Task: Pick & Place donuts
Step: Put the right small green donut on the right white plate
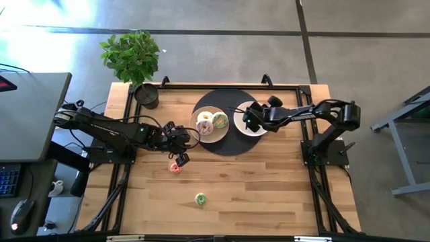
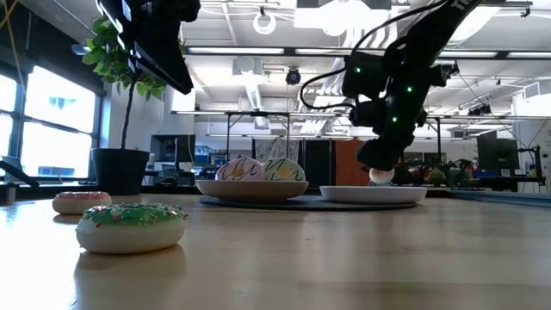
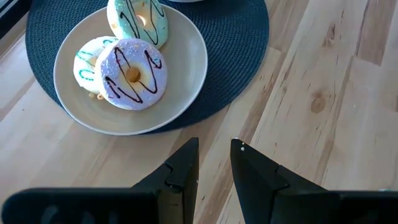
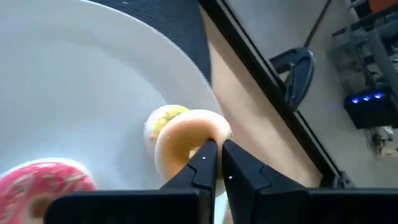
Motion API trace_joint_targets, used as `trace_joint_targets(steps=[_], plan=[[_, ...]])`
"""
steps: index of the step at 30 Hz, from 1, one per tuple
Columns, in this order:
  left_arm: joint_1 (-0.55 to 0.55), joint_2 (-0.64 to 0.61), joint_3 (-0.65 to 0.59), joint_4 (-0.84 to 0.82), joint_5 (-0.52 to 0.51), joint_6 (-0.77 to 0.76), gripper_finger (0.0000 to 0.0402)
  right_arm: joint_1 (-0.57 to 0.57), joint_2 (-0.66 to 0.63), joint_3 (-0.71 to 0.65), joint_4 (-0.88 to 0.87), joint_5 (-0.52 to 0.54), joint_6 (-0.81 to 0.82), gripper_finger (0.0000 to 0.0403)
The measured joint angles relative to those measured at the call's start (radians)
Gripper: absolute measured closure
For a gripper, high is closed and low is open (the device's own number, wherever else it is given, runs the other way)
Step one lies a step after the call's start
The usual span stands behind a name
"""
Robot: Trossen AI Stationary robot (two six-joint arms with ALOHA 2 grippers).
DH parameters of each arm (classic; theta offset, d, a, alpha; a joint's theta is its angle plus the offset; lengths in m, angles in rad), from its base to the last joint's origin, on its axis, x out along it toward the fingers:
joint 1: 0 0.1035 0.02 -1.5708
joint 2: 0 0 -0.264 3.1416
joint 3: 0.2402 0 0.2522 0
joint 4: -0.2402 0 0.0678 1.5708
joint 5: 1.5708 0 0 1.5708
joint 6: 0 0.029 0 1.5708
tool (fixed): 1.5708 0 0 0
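A cream plate (image 1: 199,136) on a dark round mat (image 1: 228,145) carries three larger donuts: lilac-iced (image 3: 132,73), mint (image 3: 138,22) and white with green lines (image 3: 86,62). My left gripper (image 3: 214,149) hovers open and empty over bare wood near that plate, beside a pink mini donut (image 1: 176,167). A green mini donut (image 1: 200,199) lies nearer the front edge. My right gripper (image 4: 216,158) is over the white plate (image 1: 255,130), shut on an orange mini donut (image 4: 186,138). A pink mini donut (image 4: 43,180) lies flat on that plate. My right gripper pinches the orange mini donut by the side of its ring (image 4: 208,134) between the two fingers, coming down at a slant from the table's right. The donut stands on edge in the hold, low over the white plate (image 2: 374,195); whether it touches the plate I cannot tell.
A potted plant (image 1: 134,60) stands at the table's far left corner. A yellow-topped piece (image 4: 163,118) sits right behind the held donut. Metal frame rails run along the table's edges. Bare wood stretches across the near half around the green donut (image 2: 132,226) and pink one (image 2: 82,201).
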Motion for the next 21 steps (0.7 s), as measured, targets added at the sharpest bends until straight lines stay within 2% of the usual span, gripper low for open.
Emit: trace_joint_targets(steps=[4, 9, 15, 21], plan=[[0.000, 0.000, 0.000, 0.000, 0.000, 0.000, 0.0312, -0.016, 0.000, 0.000, 0.000, -0.003, 0.000, 0.0365], [0.000, 0.000, 0.000, 0.000, 0.000, 0.000, 0.0312, -0.020, 0.000, 0.000, 0.004, -0.102, -0.030, 0.0339], [0.000, 0.000, 0.000, 0.000, 0.001, 0.000, 0.0312, -0.020, -0.003, 0.000, 0.007, -0.153, -0.061, 0.0311], [0.000, 0.000, 0.000, -0.003, 0.002, 0.000, 0.0312, -0.002, -0.040, 0.005, 0.023, -0.258, -0.061, 0.0289]])
